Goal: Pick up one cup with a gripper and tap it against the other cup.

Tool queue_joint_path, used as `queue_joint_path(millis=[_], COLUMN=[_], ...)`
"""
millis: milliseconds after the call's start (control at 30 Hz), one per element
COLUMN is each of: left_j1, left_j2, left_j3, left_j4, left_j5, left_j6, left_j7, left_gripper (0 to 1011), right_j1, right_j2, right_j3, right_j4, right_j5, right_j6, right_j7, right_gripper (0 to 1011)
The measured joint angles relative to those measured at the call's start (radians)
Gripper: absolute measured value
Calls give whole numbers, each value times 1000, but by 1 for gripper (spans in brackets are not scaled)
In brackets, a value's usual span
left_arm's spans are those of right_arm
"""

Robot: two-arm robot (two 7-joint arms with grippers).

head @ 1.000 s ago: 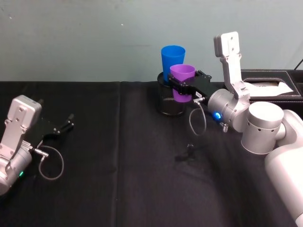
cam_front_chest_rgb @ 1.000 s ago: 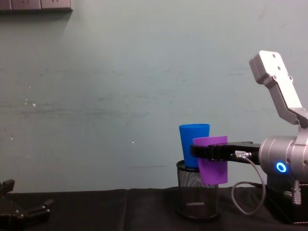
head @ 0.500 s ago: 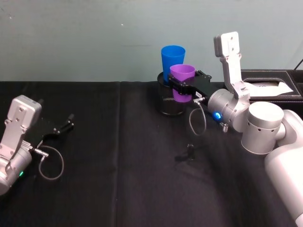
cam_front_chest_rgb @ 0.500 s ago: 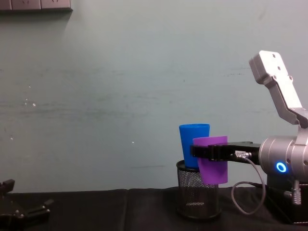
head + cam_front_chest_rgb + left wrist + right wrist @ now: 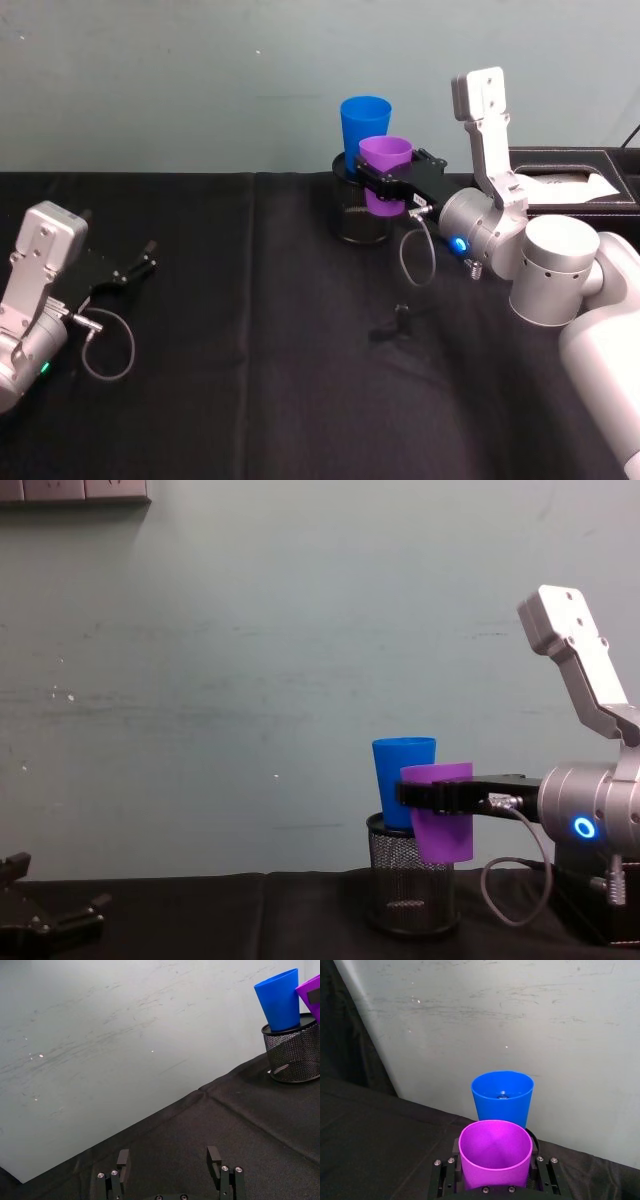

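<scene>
My right gripper (image 5: pixel 385 183) is shut on the purple cup (image 5: pixel 385 158), holding it upright and raised off the table, just in front of the blue cup (image 5: pixel 364 122). The blue cup stands upright on top of an upturned black wire-mesh pot (image 5: pixel 358 220). In the chest view the purple cup (image 5: pixel 440 820) overlaps the blue cup (image 5: pixel 402 780) and I cannot tell whether they touch. In the right wrist view the purple cup (image 5: pixel 495 1152) sits between the jaws with the blue cup (image 5: pixel 502 1097) close behind it. My left gripper (image 5: pixel 140 262) rests open at the table's left side.
A black box with white stitching (image 5: pixel 570 185) stands at the back right behind my right arm. A small black object (image 5: pixel 400 322) lies on the black cloth (image 5: pixel 250 380) in the middle. The wall rises just behind the mesh pot.
</scene>
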State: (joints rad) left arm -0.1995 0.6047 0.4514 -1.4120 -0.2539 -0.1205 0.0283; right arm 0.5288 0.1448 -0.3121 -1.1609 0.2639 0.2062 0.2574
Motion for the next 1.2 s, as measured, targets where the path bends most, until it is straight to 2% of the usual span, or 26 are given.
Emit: queue_joint_path(millis=[1200], left_j1=[0], left_j2=[0], left_j3=[0], left_j4=[0], left_j5=[0], left_j6=[0], left_j7=[0], left_gripper=[1000], right_j1=[0], right_j2=[0], right_j3=[0], right_j4=[0], right_j5=[0], right_j6=[0], right_j7=[0], right_gripper=[723])
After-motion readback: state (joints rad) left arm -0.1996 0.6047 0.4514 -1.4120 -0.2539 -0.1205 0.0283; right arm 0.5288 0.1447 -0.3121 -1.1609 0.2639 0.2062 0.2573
